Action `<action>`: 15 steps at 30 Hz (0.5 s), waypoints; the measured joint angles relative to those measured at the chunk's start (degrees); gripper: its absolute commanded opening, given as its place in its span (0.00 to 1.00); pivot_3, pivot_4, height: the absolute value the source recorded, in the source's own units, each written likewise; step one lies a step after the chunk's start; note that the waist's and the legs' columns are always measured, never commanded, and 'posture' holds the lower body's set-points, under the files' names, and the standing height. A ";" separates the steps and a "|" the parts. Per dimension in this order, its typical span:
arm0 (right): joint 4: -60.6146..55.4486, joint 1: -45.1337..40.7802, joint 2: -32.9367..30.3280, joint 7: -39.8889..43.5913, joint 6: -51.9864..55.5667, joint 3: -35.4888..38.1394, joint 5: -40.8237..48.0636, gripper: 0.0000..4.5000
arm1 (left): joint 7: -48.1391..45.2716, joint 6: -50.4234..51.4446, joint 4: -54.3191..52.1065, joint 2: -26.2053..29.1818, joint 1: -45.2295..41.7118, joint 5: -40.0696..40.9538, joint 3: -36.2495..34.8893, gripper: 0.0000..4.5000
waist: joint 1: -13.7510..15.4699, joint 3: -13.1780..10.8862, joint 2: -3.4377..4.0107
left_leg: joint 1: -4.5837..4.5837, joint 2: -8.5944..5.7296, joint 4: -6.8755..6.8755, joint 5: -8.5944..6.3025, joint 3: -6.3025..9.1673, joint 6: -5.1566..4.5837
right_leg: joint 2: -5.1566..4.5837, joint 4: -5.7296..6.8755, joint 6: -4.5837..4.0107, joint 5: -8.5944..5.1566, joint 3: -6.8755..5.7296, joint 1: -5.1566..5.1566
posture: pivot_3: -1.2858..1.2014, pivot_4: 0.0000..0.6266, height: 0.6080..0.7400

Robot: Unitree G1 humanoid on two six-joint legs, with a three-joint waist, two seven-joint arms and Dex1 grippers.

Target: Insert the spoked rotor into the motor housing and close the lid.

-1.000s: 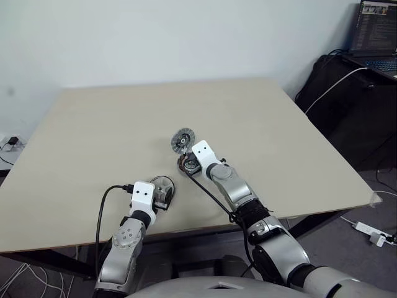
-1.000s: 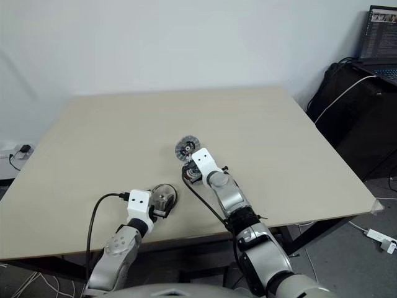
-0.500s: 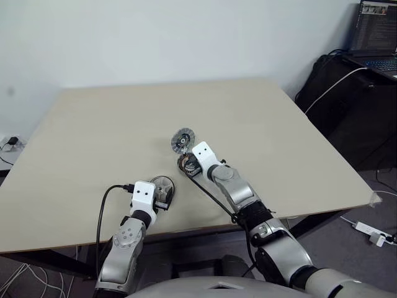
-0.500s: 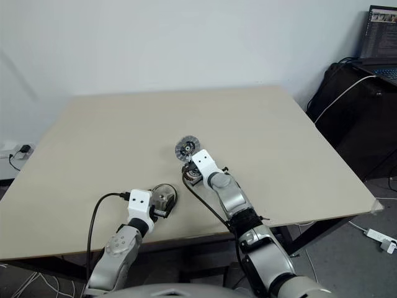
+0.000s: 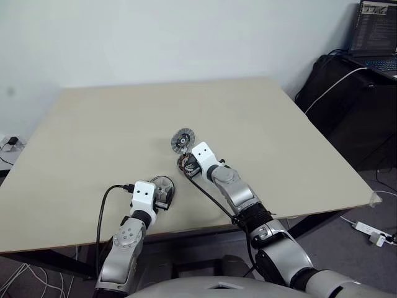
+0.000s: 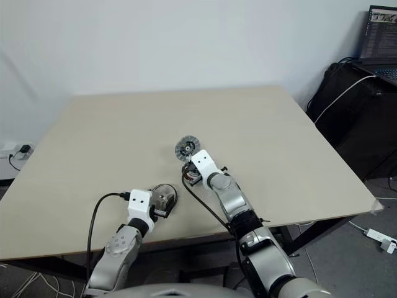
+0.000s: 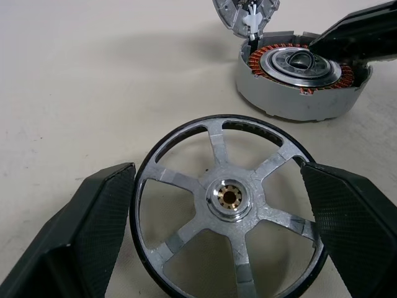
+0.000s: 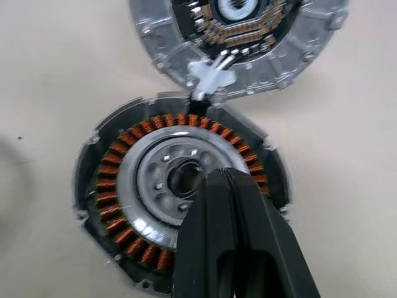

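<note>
Nothing was assembled yet. The rotor (image 7: 229, 202) lay flat on the counter (image 5: 93, 130), between the wide-open fingers (image 7: 93, 226) of the left gripper (image 7: 226, 248), bracketed but apparently not gripped. The housing (image 8: 180, 186) sat near it, empty, windings exposed, its lid (image 8: 239, 43) swung open beside it. The right gripper (image 8: 232, 186), fingers shut on nothing, hovered at the housing's centre. Inserting and closing remained.

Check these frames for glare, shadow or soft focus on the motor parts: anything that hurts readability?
Left wrist view: the spoked rotor is crisp, the motor housing slightly softer, with only faint shadows. Right wrist view: the copper windings read clearly; the right gripper close to the lens is soft, and the lid shows mild sheen. Eye views: even lighting.
</note>
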State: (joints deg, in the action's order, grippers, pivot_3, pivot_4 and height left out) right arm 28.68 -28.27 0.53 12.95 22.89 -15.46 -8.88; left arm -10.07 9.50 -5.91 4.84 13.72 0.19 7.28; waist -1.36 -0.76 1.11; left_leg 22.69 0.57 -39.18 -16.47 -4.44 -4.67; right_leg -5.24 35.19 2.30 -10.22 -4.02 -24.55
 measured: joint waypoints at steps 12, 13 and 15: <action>-0.19 0.49 0.73 2.79 -1.35 -0.68 1.24 0.00 | 0.02 0.00 0.00 -0.02 0.08 0.00 -0.01 1.00 | 0.00 0.00 0.00 | 0.00 0.00 0.00 0.00 0.00 -0.01 | 0.00 0.00 0.00 0.00 0.00 0.00 | 0.52 0.00 1.00; -0.19 0.49 0.75 2.88 -1.35 -0.68 1.24 0.00 | 0.03 0.00 0.00 -0.02 0.11 0.00 -0.01 1.00 | 0.01 0.00 0.00 | 0.00 0.00 0.00 0.00 0.00 -0.01 | 0.00 0.00 0.00 0.00 0.00 0.00 | 0.52 0.00 1.00; -0.18 0.49 0.74 2.87 -1.36 -0.66 1.23 0.00 | 0.03 0.00 0.00 -0.01 0.18 0.00 -0.01 1.00 | 0.01 0.00 0.00 | 0.00 0.00 0.00 0.00 0.00 0.00 | 0.00 0.00 0.00 0.00 0.00 0.00 | 0.52 0.00 1.00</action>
State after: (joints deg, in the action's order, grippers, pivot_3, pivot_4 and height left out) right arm 28.50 -27.78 1.27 15.82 21.52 -16.13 -7.65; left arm -10.05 9.50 -5.91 4.83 13.90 0.19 7.26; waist -1.36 -0.76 1.11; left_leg 22.69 0.57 -39.18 -16.47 -4.44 -4.67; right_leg -5.25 35.19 2.31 -10.22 -4.02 -24.56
